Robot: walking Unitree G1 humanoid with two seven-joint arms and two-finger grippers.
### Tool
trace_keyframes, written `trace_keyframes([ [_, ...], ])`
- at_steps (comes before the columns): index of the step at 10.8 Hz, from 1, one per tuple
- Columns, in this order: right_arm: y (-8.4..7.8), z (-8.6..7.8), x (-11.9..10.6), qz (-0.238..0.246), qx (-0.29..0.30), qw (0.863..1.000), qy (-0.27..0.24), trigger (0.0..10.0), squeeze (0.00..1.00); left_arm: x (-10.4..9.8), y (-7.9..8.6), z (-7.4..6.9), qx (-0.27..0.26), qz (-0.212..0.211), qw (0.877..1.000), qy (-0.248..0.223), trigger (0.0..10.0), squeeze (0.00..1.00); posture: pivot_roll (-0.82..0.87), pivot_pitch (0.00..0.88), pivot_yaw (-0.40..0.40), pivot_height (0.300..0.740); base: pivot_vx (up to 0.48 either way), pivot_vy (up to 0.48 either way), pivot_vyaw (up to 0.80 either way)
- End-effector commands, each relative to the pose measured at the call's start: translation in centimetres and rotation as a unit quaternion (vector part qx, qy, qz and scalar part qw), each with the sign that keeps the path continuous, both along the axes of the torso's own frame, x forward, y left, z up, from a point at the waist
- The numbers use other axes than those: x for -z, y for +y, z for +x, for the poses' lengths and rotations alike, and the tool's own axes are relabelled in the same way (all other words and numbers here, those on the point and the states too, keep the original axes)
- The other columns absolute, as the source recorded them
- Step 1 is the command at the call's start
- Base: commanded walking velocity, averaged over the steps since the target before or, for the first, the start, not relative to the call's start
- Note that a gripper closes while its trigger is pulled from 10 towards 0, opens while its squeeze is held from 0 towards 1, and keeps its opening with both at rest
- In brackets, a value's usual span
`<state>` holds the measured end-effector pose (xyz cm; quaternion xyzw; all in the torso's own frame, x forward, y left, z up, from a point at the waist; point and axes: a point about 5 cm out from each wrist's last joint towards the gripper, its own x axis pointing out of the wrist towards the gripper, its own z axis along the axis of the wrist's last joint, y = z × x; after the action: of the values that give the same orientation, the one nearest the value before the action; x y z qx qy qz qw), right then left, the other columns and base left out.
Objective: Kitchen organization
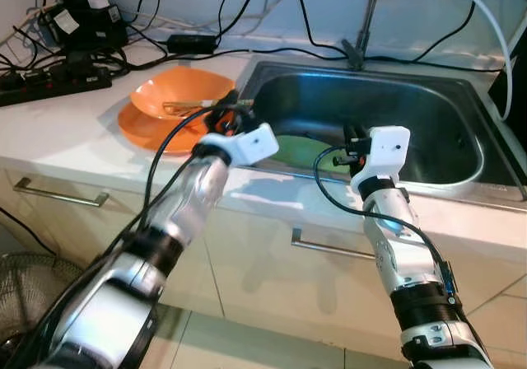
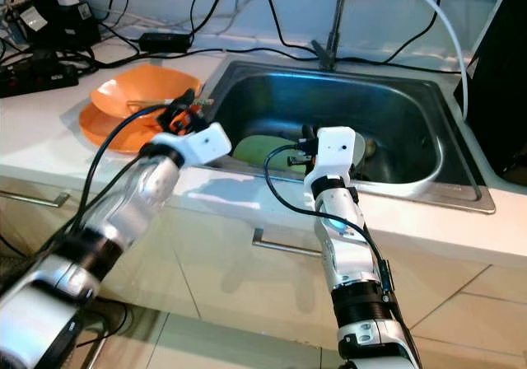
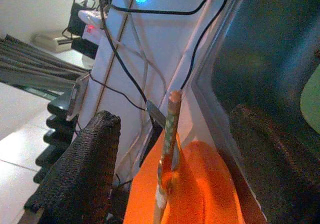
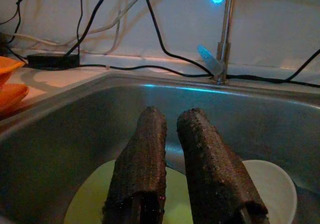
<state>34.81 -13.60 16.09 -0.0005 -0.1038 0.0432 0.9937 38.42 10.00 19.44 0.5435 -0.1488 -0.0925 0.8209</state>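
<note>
At the far left of the white countertop [image 1: 66, 130], a black power strip [image 1: 49, 85] lies among tangled cables. Right of it, an orange bowl [image 1: 183, 93] sits on an orange plate [image 1: 144, 128], with a chopstick [image 3: 167, 149] resting across the bowl. The left gripper [image 3: 170, 154] hovers over the bowl's right edge, just beside the sink rim, its black fingers [image 3: 82, 169] spread wide on either side of the chopstick without touching it. The steel sink [image 1: 428, 109] holds a pale green plate [image 1: 300, 151] near its front wall and a white dish [image 4: 267, 184] to the right. The right gripper [image 4: 172, 164] hangs above the green plate, fingers nearly together, holding nothing. A faucet [image 1: 366, 23] rises behind the sink.
</note>
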Motion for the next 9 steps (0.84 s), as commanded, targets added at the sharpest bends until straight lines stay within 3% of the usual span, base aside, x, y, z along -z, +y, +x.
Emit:
trace_keyframes([
  [1, 0.1, 0.1, -0.7, 0.008, 0.000, 1.000, -0.011, 10.0, 0.00, -0.5, -0.5, 0.6, 0.002, 0.009, 1.000, -0.010, 10.0, 0.00, 0.14, 0.042, 0.030, 0.740, 0.000, 0.000, 0.00],
  [6, 0.0, -0.3, -0.4, 0.008, 0.003, 1.000, -0.010, 10.0, 0.00, -1.1, -1.8, 1.9, 0.004, 0.025, 1.000, -0.006, 10.0, 0.00, 0.12, 0.056, 0.042, 0.740, 0.000, 0.000, 0.00],
  [7, -0.1, -0.4, -0.4, 0.008, 0.005, 1.000, -0.009, 10.0, 0.00, -1.2, -1.9, 2.1, 0.004, 0.025, 1.000, -0.005, 4.0, 0.00, 0.11, 0.057, 0.044, 0.740, 0.000, 0.000, 0.00],
  [8, -0.2, -0.5, -0.2, 0.008, 0.008, 1.000, -0.007, 10.0, 0.00, -1.2, -2.0, 2.1, 0.003, 0.026, 1.000, -0.005, 0.4, 0.00, 0.11, 0.058, 0.045, 0.740, 0.000, 0.000, 0.00],
  [9, -0.2, -0.6, -0.2, 0.008, 0.008, 1.000, -0.006, 10.0, 0.00, -1.2, -2.0, 2.2, 0.000, 0.028, 1.000, -0.005, 0.0, 0.00, 0.11, 0.058, 0.045, 0.740, 0.000, 0.000, 0.00],
])
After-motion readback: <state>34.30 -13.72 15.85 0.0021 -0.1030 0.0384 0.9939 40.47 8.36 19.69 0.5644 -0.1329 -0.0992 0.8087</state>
